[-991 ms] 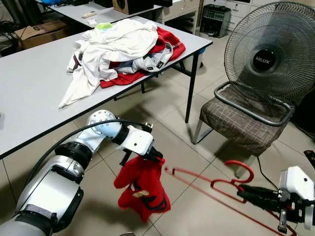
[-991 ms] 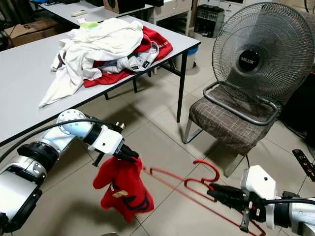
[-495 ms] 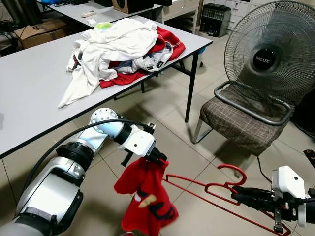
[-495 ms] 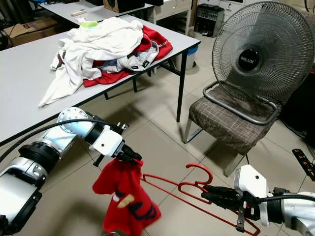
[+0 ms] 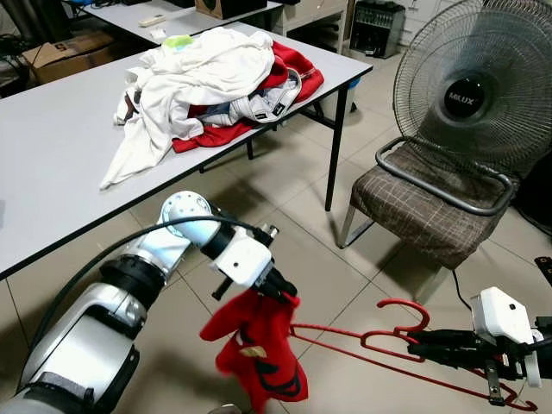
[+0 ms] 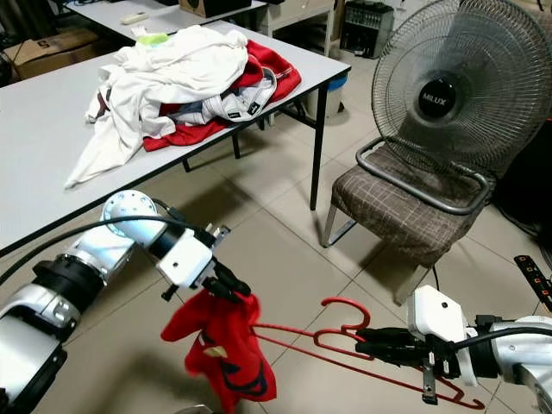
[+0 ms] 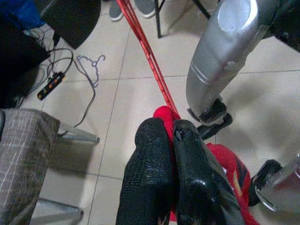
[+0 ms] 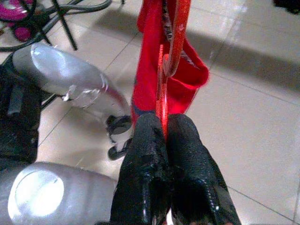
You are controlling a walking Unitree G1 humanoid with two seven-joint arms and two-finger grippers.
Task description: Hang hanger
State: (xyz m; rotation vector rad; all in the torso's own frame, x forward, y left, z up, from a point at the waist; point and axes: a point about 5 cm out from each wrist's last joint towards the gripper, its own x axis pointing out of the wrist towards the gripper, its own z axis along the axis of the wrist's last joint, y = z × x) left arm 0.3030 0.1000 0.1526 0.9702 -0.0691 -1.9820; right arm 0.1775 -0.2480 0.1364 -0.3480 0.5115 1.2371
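The left end effector (image 5: 278, 289) is pinched tight on the top of a small red shirt (image 5: 254, 349), which hangs down from it above the tiled floor (image 6: 285, 250). The right end effector (image 6: 373, 340) is squeezed shut on a red hanger (image 6: 345, 332), just below its hook. The hanger is held upright in the air, and its far tip touches the red shirt. Both are low down in front of the chair (image 5: 427, 211). A big fan (image 5: 470, 86) sits on the chair. To the left of the chair is the bench (image 5: 52, 155), with a pile of clothes (image 5: 216, 82) on it.
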